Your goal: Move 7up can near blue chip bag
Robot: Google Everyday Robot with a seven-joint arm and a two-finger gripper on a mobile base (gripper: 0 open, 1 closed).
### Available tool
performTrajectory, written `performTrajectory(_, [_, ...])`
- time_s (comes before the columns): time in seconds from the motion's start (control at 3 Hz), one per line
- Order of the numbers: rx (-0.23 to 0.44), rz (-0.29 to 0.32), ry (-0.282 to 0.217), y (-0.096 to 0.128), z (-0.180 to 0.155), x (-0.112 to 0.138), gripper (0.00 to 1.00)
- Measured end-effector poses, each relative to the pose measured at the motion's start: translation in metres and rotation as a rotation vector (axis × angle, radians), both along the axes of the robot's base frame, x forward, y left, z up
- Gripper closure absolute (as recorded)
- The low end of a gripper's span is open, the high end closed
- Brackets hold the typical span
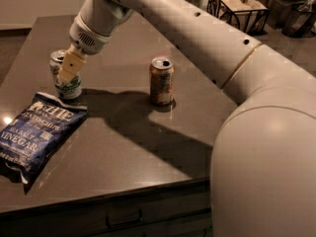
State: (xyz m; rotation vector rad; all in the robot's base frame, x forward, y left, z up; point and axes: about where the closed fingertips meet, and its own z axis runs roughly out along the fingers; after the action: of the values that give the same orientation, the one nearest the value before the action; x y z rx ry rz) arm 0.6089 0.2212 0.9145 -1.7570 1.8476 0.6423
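Dark tabletop (pixel 128 147), hand (pixel 66 73) seemingly gripping 7up can (pixel 72 89)

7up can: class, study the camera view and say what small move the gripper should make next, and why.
Probably open and let go. The gripper holds the 7up can upright, its base seemingly resting on the table. The can stands right beside the upper corner of the blue chip bag and well left of the tan can, so it looks placed.
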Motion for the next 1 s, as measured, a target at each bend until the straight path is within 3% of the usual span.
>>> performTrajectory(0.33, [-0.047, 0.042, 0.004, 0.0023, -0.0056, -0.0074, 0.61])
performTrajectory(1.0, [-0.071, 0.068, 0.016, 0.0036, -0.0149, -0.0129, 0.13])
